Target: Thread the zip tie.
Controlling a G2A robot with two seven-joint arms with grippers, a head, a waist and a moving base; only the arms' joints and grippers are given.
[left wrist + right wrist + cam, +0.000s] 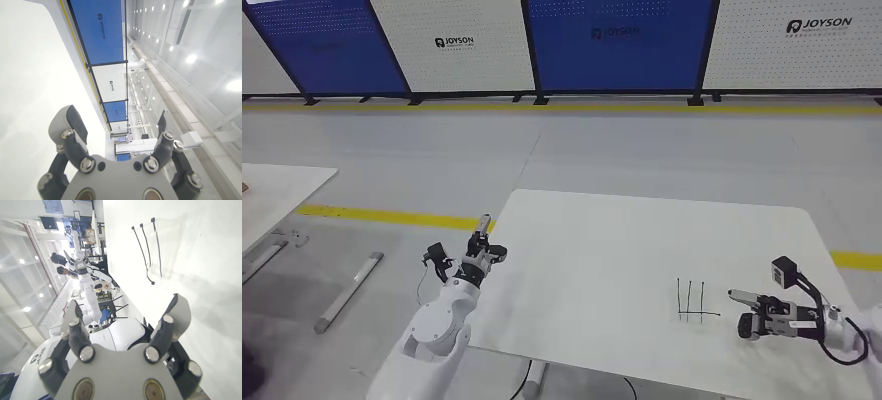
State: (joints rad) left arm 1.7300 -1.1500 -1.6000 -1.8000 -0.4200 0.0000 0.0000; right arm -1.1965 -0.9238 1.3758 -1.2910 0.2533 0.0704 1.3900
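Observation:
Several thin black zip ties [691, 300] lie on the white table [622, 250] near its front right. Three lie side by side and one crosses their ends. In the right wrist view the zip ties [149, 251] show small square heads, spread flat on the tabletop. My right gripper [739, 310] is just right of them, well above the table, open and holding nothing [124, 303]. My left gripper [490, 236] is at the table's left edge, far from the ties, open with nothing between its fingers [121, 121].
The tabletop [28, 75] is bare apart from the ties. Blue and white partition panels [622, 45] stand behind a yellow floor line. Part of another white table [272, 195] shows at far left.

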